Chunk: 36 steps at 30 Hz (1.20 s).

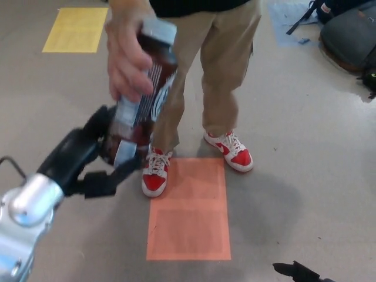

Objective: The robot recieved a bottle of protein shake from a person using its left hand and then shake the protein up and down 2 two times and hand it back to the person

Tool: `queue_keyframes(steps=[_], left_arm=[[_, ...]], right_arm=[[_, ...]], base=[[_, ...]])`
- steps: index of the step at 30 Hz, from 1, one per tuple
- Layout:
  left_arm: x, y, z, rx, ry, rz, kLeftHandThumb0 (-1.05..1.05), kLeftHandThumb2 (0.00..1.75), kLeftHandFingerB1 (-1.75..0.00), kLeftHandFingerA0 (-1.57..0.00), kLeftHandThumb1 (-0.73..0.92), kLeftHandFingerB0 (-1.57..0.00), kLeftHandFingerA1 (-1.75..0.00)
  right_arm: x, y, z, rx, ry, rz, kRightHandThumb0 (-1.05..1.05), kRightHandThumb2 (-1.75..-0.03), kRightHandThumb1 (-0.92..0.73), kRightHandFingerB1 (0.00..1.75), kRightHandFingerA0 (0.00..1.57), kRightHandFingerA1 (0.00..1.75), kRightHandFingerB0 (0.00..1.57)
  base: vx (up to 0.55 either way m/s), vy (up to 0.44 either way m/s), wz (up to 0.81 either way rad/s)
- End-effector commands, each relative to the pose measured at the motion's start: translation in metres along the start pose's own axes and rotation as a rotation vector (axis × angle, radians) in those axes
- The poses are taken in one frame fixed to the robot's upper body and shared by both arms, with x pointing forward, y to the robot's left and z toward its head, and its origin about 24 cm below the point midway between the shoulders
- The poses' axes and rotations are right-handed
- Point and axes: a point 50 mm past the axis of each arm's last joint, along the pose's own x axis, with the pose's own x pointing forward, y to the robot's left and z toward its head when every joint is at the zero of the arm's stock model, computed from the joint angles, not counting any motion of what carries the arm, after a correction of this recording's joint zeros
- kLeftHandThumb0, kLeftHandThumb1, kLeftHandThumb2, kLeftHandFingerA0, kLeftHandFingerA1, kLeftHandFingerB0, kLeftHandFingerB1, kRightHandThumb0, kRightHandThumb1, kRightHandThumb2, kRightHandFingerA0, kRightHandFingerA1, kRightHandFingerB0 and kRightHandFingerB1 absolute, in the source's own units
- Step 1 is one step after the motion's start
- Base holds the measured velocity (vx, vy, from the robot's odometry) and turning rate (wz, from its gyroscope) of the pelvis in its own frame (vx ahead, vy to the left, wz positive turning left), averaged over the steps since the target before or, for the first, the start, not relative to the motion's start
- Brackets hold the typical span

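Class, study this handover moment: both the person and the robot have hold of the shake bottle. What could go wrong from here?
1. The bottle is tilted, held by the person's hand near the top and the left hand at its base; a badly timed release might drop it.
2. It hangs above the person's red shoe, so a fall could strike that foot.

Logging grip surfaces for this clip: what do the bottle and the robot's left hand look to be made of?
Bottle: likely plastic under a glossy printed wrap in dark red and white; the sheen suggests this, but blur leaves it open. Left hand: matte black, probably hard plastic or rubber, with no shine. The wrist behind it looks like brushed silver metal or painted plastic.
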Motion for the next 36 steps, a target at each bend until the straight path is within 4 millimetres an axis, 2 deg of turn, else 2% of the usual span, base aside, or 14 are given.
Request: queue_keyframes(steps=[1, 2, 3, 6, 7, 15, 19, 27, 28, 32, 33, 34, 35, 36], left_arm=[[-0.032, -0.042, -0.066, 0.198, 0.061, -0.052, -0.83, 0.93, -0.39, -0.26, 0.63, -0.15, -0.45], [-0.032, -0.044, -0.071, 0.178, 0.075, -0.043, -0.83, 0.93, -0.39, -0.26, 0.63, -0.15, -0.45], [-0.037, -0.052, -0.088, 0.129, 0.118, -0.019, -0.83, 0.93, -0.39, -0.29, 0.62, -0.13, -0.47], [-0.042, -0.058, -0.104, 0.118, 0.158, -0.011, -0.83, 0.93, -0.38, -0.28, 0.61, -0.09, -0.47], [-0.047, -0.064, -0.114, 0.113, 0.184, -0.007, -0.81, 0.92, -0.37, -0.29, 0.59, -0.08, -0.47], [-0.063, -0.081, -0.144, 0.207, 0.274, -0.055, -0.84, 0.97, -0.3, -0.27, 0.62, -0.03, -0.48], [-0.063, -0.082, -0.151, 0.268, 0.275, -0.07, -0.83, 0.96, -0.34, -0.26, 0.61, -0.08, -0.47], [-0.034, -0.064, -0.144, 0.263, 0.251, 0.002, -0.82, 0.93, -0.28, -0.24, 0.59, -0.04, -0.46], [-0.031, -0.061, -0.143, 0.243, 0.254, 0.015, -0.78, 0.62, -0.21, -0.27, 0.69, -0.05, -0.33], [-0.024, -0.055, -0.142, 0.207, 0.254, 0.056, -0.78, 0.61, -0.21, -0.27, 0.68, -0.02, -0.33], [-0.024, -0.055, -0.143, 0.187, 0.254, 0.076, -0.8, 0.87, -0.13, -0.2, 0.54, 0.0, -0.46], [-0.024, -0.055, -0.144, 0.179, 0.254, 0.083, -0.8, 0.87, -0.13, -0.2, 0.54, 0.0, -0.46], [-0.024, -0.055, -0.144, 0.163, 0.247, 0.102, -0.71, 0.58, -0.23, -0.29, 0.6, 0.0, -0.35], [-0.024, -0.055, -0.145, 0.152, 0.255, 0.107, -0.75, 0.82, -0.11, -0.22, 0.49, 0.0, -0.46]], right_arm=[[0.01, -0.007, 0.001, -0.037, -0.001, -0.028, -0.57, -0.99, -0.59, 0.47, 0.48, 0.58, 0.26], [0.011, -0.008, 0.002, -0.038, -0.001, -0.033, -0.57, -0.99, -0.59, 0.47, 0.48, 0.58, 0.26], [0.013, -0.009, 0.002, -0.04, 0.004, -0.033, -0.52, -0.98, -0.57, 0.47, 0.47, 0.58, 0.26], [0.017, -0.01, 0.003, -0.063, 0.003, -0.036, -0.52, -0.98, -0.56, 0.47, 0.47, 0.58, 0.26], [0.017, -0.009, 0.003, -0.067, 0.009, -0.032, -0.54, -0.62, -0.71, 0.35, 0.51, 0.38, 0.42], [0.013, -0.004, 0.0, -0.089, 0.026, -0.003, -0.53, -0.61, -0.68, 0.35, 0.49, 0.38, 0.39], [0.013, -0.002, 0.0, -0.096, 0.027, -0.004, -0.51, -0.61, -0.67, 0.35, 0.49, 0.38, 0.4], [0.039, -0.021, 0.011, -0.108, 0.018, -0.056, -0.51, -0.61, -0.67, 0.34, 0.49, 0.38, 0.4], [0.042, -0.022, 0.012, -0.116, 0.02, -0.053, -0.5, -0.61, -0.68, 0.34, 0.48, 0.38, 0.38], [0.05, -0.027, 0.014, -0.137, 0.026, -0.048, -0.49, -0.6, -0.67, 0.34, 0.48, 0.38, 0.38], [0.051, -0.028, 0.014, -0.147, 0.036, -0.042, -0.47, -0.6, -0.67, 0.33, 0.47, 0.37, 0.37], [0.052, -0.028, 0.014, -0.15, 0.04, -0.039, -0.47, -0.6, -0.67, 0.33, 0.47, 0.37, 0.37], [0.053, -0.028, 0.013, -0.167, 0.049, -0.032, -0.47, -0.61, -0.68, 0.33, 0.46, 0.37, 0.36], [0.053, -0.028, 0.013, -0.182, 0.05, -0.034, -0.47, -0.61, -0.68, 0.33, 0.46, 0.37, 0.37]], base=[[0.0, 0.0, 0.0], [0.0, 0.0, 0.0], [0.0, 0.0, 0.0], [0.0, 0.0, 0.0], [0.0, 0.0, 0.0], [0.0, 0.0, 0.0], [0.0, 0.0, 0.0], [0.0, 0.0, 0.0], [0.0, 0.0, 0.0], [0.0, 0.0, 0.0], [0.0, 0.0, 0.0], [0.0, 0.0, 0.0], [0.0, 0.0, 0.0], [0.0, 0.0, 0.0]])
